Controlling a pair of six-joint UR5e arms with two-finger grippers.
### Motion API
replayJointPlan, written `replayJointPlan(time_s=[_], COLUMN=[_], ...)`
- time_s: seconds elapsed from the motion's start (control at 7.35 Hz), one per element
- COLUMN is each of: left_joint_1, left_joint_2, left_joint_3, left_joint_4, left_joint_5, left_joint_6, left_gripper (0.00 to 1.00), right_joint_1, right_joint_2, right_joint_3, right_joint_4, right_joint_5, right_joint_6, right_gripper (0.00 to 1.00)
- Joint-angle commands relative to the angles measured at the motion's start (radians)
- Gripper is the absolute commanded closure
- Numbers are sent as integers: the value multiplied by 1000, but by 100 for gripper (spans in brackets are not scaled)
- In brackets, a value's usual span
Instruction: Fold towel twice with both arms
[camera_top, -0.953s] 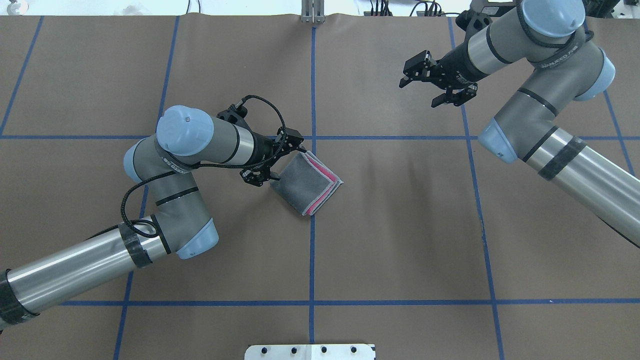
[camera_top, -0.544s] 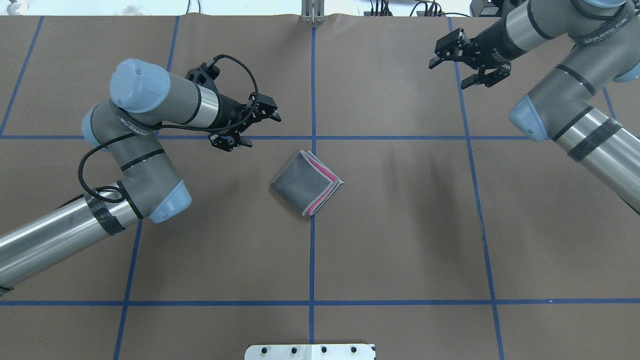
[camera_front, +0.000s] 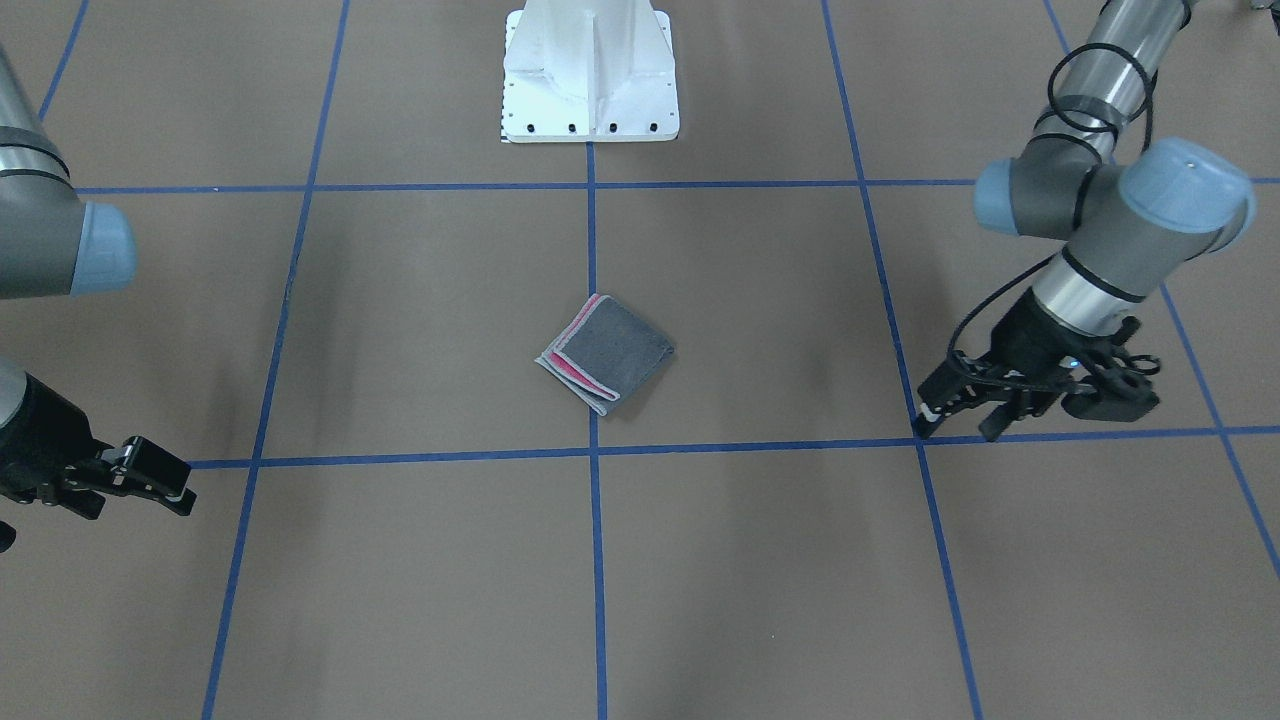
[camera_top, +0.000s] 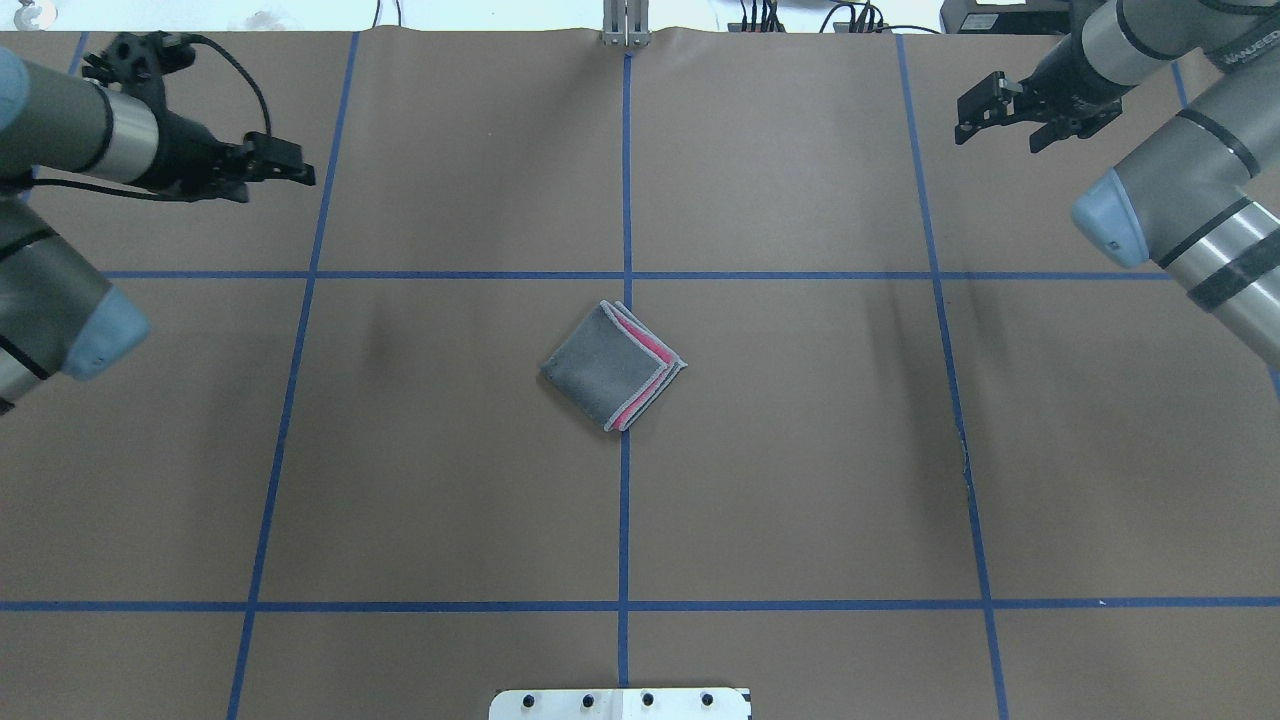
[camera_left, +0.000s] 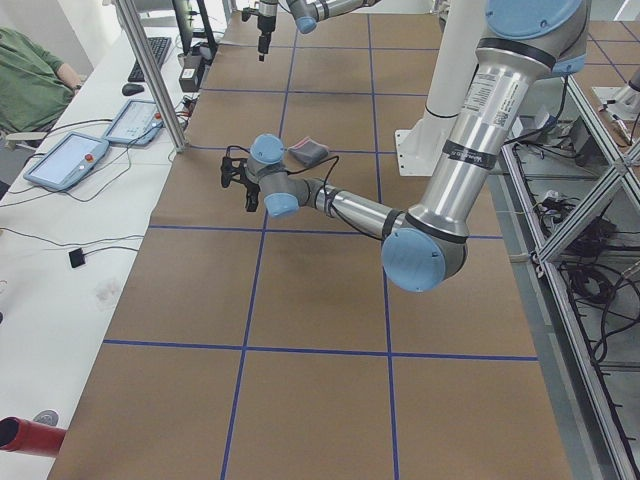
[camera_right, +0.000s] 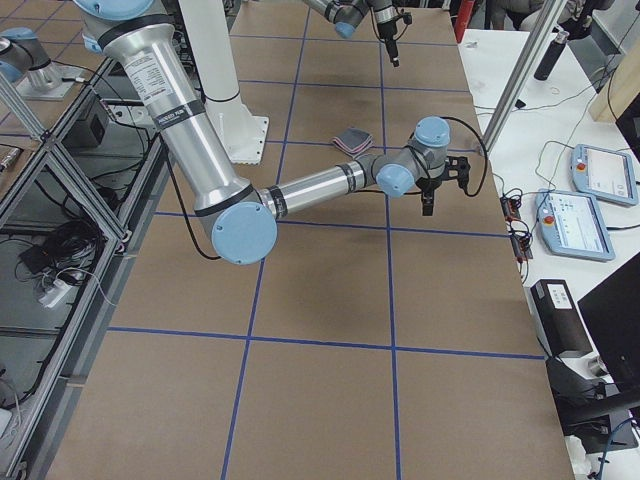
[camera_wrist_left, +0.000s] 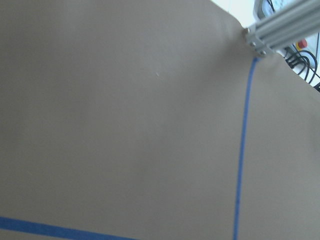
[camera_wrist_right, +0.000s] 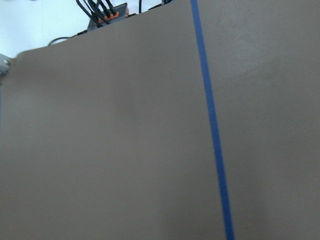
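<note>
Withdrawn outward from towel (camera_top: 605, 365): left gripper (camera_top: 275, 185), right gripper (camera_top: 1000, 132), both open, empty.

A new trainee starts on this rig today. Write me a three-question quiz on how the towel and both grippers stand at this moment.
1. Multiple choice: which colour shows on top of the folded towel? A pink; B grey; C white.
2. True or false: the left gripper is clamped on the towel.
3. Fill in: the right gripper is ___ (open or shut).

Key
1. B. Pink shows only along the layered edges.
2. False. It hangs open, well clear of the towel.
3. open
</note>
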Motion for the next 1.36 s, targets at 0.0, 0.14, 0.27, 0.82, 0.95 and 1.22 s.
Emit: replayJointPlan(time_s=[0.0, 0.14, 0.27, 0.82, 0.95, 1.22], left_joint_1=[-171, -194, -217, -279, -270, -268], left_joint_2=[50, 50, 48, 209, 240, 348], left_joint_3=[-35, -52, -72, -233, -222, -196], left_joint_4=[241, 339, 407, 426, 413, 400], left_joint_5=[-29, -26, -31, -72, -53, -51], left_joint_6=[381, 558, 584, 584, 578, 589], left_gripper=[0, 0, 0, 0, 0, 0], right_joint_1=[86, 133, 185, 247, 258, 293], right_joint_2=[-9, -18, -25, -188, -229, -286], right_joint_3=[-2, -4, 7, 29, 39, 39], right_joint_4=[-180, -246, -287, -80, -44, -38], right_joint_5=[-18, -20, -3, -16, -12, -7], right_joint_6=[-273, -394, -437, -426, -419, -426], right_gripper=[0, 0, 0, 0, 0, 0])
